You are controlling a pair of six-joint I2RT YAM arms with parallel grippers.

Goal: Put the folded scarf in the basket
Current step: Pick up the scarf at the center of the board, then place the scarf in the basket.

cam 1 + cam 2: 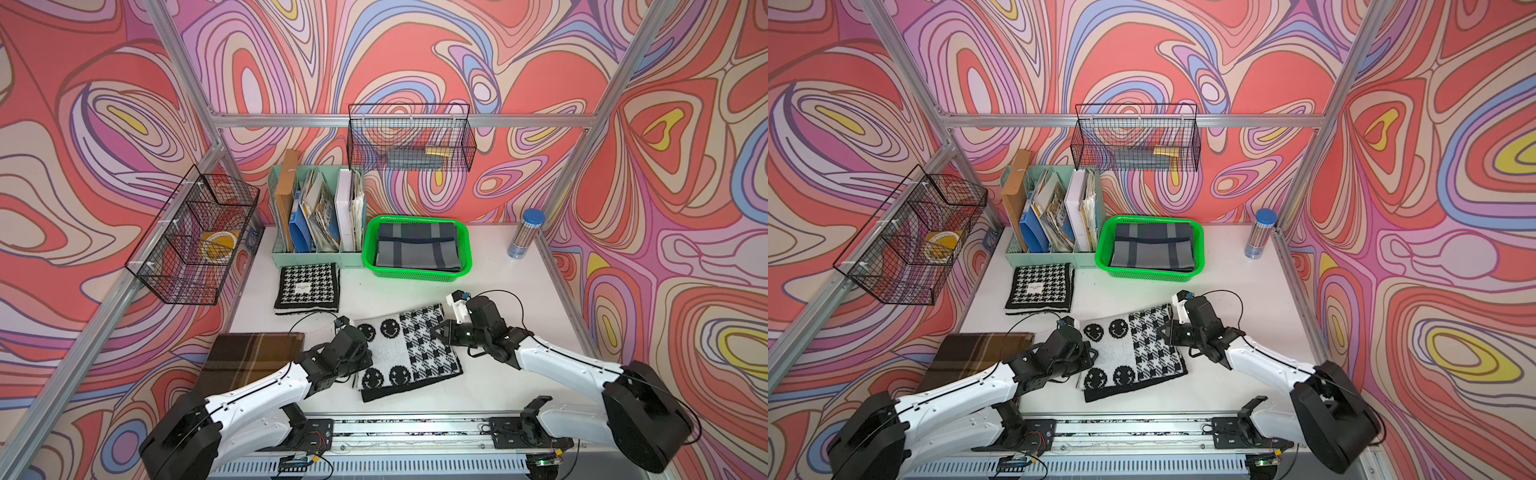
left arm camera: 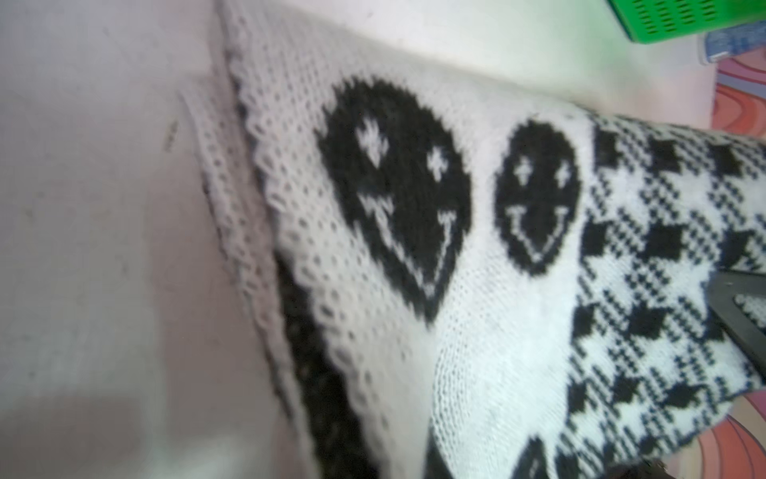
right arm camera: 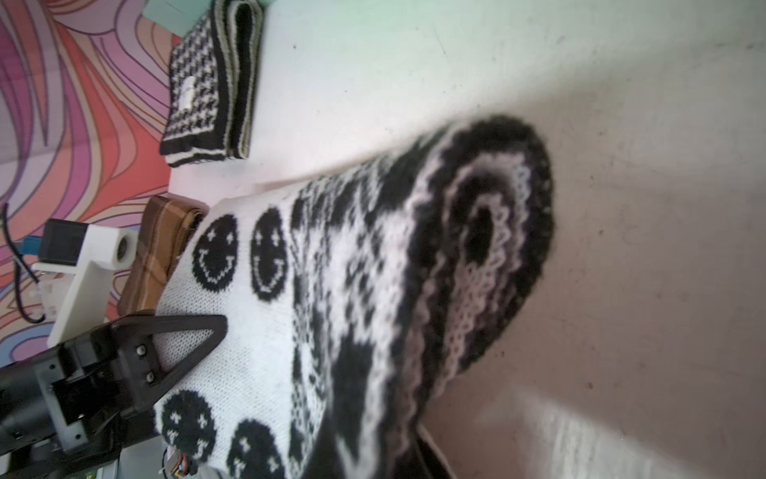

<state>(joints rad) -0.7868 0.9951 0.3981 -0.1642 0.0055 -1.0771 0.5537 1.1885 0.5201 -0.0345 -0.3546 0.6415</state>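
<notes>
Folded scarf (image 1: 409,353), black-and-white with smiley faces, lies mid-desk (image 1: 498,291), well apart from the green basket (image 1: 415,275) at the back. Left gripper (image 1: 365,355) is clamped on its left edge and right gripper (image 1: 441,332) on its right edge. The lower fingers are hidden, but both grips are real. A grey plaid cloth (image 1: 417,245) occupies the basket.

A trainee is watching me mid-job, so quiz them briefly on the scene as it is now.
1. True or false: the basket is empty.
2. Which scarf do the left fingers and right fingers grip? A houndstooth; B smiley scarf; C brown plaid.
3. What stands at the far right corner of the table?
Key: 1 false, a grey scarf lies inside; 2 B; 3 a blue-capped tube.
</notes>
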